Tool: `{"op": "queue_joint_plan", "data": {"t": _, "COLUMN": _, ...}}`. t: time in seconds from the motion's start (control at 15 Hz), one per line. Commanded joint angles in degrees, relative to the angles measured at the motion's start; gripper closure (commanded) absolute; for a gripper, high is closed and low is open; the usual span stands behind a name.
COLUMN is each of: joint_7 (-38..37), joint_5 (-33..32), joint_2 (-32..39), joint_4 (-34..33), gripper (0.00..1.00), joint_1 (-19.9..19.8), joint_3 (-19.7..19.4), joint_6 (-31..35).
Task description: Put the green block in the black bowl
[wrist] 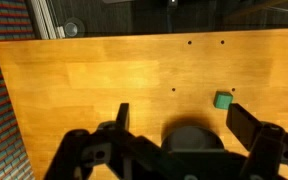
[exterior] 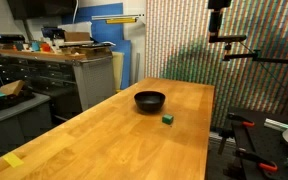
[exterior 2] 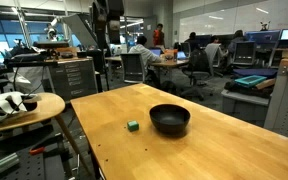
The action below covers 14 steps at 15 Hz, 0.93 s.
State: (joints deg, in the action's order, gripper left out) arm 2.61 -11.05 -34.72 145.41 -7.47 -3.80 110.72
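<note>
The green block (exterior: pixel 168 118) is a tiny dark green cube on the wooden table (exterior: pixel 104 135), just beside the black bowl (exterior: pixel 150 100). Both exterior views show them a short gap apart. In the wrist view the bowl (wrist: pixel 189 138) lies below my open, empty gripper (wrist: pixel 181 115), partly hidden by the gripper body. The block (wrist: pixel 223 100) sits near the right finger. The gripper is high above the table, touching nothing.
The robot arm (exterior 2: pixel 109 22) hangs down into view from above. A grey cabinet with clutter (exterior: pixel 74 65) and a bin (exterior: pixel 14 105) stand beside the table. A round side table (exterior 2: pixel 24 108) and office desks with people (exterior 2: pixel 184 55) are nearby.
</note>
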Motion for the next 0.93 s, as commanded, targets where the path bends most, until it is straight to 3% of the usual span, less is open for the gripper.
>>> {"op": "queue_joint_plan", "data": {"t": 0.0, "joint_7": -0.2, "joint_5": -0.2, "joint_2": -0.03, "joint_4": -0.32, "gripper": 0.0, "joint_1": 0.44, "joint_3": -0.35, "joint_6": -0.17}}
{"op": "queue_joint_plan", "data": {"t": 0.67, "joint_7": -0.2, "joint_5": -0.2, "joint_2": -0.19, "joint_4": -0.66, "gripper": 0.0, "joint_1": 0.44, "joint_3": -0.35, "joint_6": -0.18}}
{"op": "queue_joint_plan", "data": {"t": 0.87, "joint_7": -3.18, "joint_5": 0.09, "joint_2": 1.47, "joint_4": -0.39, "gripper": 0.0, "joint_1": 0.3, "joint_3": 0.68, "joint_6": 0.77}}
